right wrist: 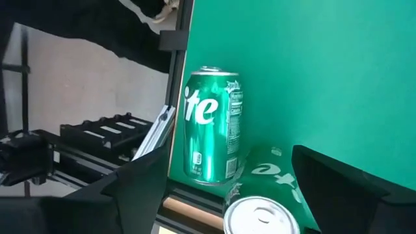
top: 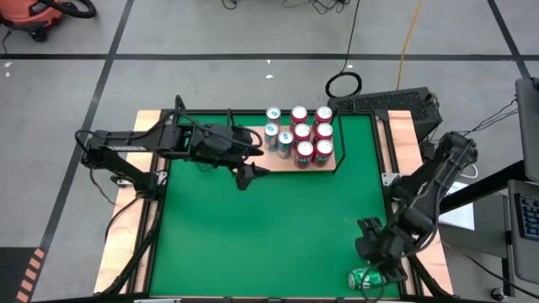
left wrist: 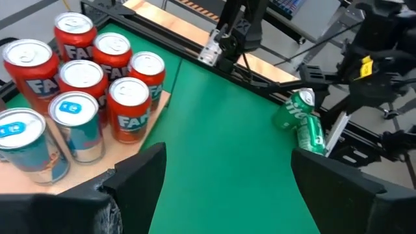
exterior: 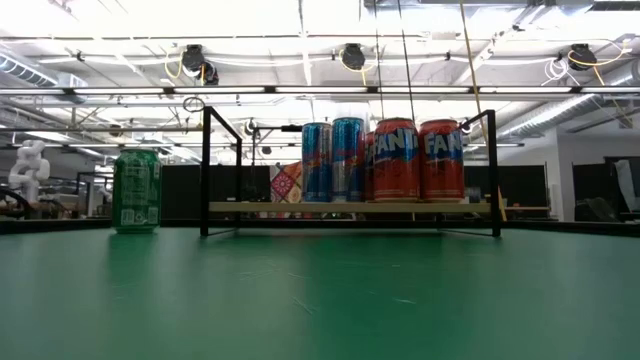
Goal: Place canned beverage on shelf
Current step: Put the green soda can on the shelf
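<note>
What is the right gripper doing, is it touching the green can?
Apart. The right wrist view shows the green can lying on its side ahead of the open right gripper, with a clear gap on each side of it.

The red cans [exterior: 418, 160] read "FAN" (probably Fanta), and the green can [right wrist: 212, 125] shows "ite".

Both arms are built of dark, near-black jointed segments with black cables routed along the links. The left pincer [top: 244, 177] and right pincer [top: 368, 244] each carry two broad, flat, matte black fingers [left wrist: 140, 175] with angular edges and rough-textured inner bases.
</note>
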You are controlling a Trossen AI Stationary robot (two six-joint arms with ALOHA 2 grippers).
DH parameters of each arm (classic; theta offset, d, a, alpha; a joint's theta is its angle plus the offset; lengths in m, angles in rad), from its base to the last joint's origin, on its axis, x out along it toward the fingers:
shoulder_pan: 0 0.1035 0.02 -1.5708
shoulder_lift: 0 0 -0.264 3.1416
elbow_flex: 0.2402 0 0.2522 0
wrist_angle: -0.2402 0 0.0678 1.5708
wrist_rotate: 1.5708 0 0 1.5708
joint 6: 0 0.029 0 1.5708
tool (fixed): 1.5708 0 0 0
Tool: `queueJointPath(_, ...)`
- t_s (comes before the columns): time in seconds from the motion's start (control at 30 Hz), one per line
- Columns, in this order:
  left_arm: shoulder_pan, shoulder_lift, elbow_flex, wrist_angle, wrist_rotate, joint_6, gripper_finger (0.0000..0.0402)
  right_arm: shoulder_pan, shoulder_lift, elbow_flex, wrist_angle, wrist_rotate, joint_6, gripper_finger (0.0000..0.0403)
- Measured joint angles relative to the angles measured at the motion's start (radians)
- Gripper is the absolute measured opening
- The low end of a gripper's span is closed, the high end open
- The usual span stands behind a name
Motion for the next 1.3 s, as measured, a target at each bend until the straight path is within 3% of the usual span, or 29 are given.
queueJointPath(0.3, -0.039, 0.000, 0.000, 0.000, -0.004, -0.019, 0.0329, 0.070, 0.054, 0.000, 0.002, 0.004, 0.081, 0.0316)
queueJointPath(0.47, -0.039, 0.000, 0.000, 0.000, -0.005, -0.026, 0.0329, 0.106, 0.053, 0.000, 0.072, 0.061, 0.114, 0.0317)
queueJointPath(0.7, -0.039, 0.000, 0.000, 0.000, -0.007, -0.027, 0.0329, 0.148, 0.052, 0.000, 0.121, 0.109, 0.127, 0.0345)
queueJointPath(1.0, -0.044, 0.000, 0.001, 0.000, -0.008, -0.051, 0.0329, 0.160, 0.091, 0.000, 0.116, 0.076, 0.052, 0.0364)
queueJointPath(1.3, -0.044, 0.000, 0.001, 0.000, -0.017, -0.048, 0.0329, 0.158, 0.211, 0.000, 0.198, 0.049, 0.089, 0.0364)
